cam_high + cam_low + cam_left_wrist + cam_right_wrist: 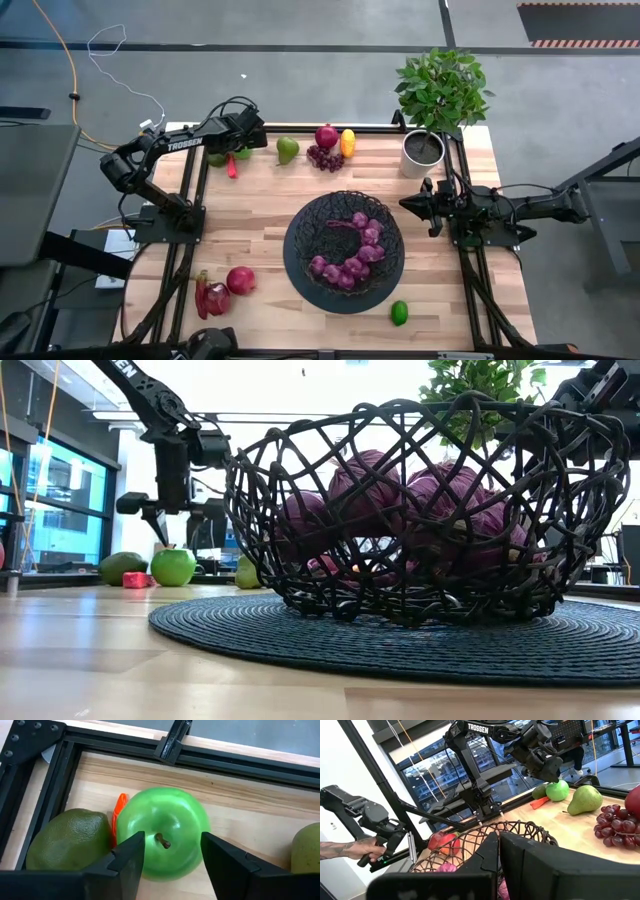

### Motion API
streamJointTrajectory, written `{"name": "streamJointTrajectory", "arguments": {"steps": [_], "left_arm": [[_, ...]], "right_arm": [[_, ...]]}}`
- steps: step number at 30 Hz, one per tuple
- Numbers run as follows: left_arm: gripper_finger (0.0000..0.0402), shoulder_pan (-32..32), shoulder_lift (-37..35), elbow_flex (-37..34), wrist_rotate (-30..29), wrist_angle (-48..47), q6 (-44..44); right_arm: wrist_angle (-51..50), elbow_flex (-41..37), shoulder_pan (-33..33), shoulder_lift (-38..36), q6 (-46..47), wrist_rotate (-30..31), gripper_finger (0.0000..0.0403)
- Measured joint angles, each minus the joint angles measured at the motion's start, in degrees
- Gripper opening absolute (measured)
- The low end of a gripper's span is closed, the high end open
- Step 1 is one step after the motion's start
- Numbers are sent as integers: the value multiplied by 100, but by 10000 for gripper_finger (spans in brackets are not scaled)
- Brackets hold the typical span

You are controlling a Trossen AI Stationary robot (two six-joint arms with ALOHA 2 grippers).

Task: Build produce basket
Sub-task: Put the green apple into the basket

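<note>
The left hand [170,857] hangs at the far left corner of the wooden tabletop [250,225], fingers apart astride a shiny round green apple [162,832], not clamped. The right hand [408,204], fingers together, waits beside the large black woven wire basket [300,255], which sits mid-tabletop holding purple onions [350,255].

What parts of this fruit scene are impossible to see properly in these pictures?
- Green apple: in the high view the left arm covers it.
- Left gripper: whether its fingers touch the apple is not clear in the left wrist view.
- Basket: in the low view its wires screen the purple produce inside.
- Pear: cut off by the left wrist view's edge.
</note>
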Motion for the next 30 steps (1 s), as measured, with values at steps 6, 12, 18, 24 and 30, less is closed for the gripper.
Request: {"name": "streamJointTrajectory", "arguments": {"steps": [6,12,18,24,30], "left_arm": [[124,0,0,0,-7,-2,-17],[90,0,0,-1,-22,-24,-12],[79,0,0,1,-108,-112,4],[78,-2,0,-1,-234,-223,-13],[78,-2,0,1,-232,-236,-130]], "right_arm": [[0,0,-2,0,0,1,0],[0,1,-1,0,-2,-1,0],[0,2,0,-2,0,-1,0],[0,0,0,0,0,-1,0],[0,1,-2,0,0,0,0]]}}
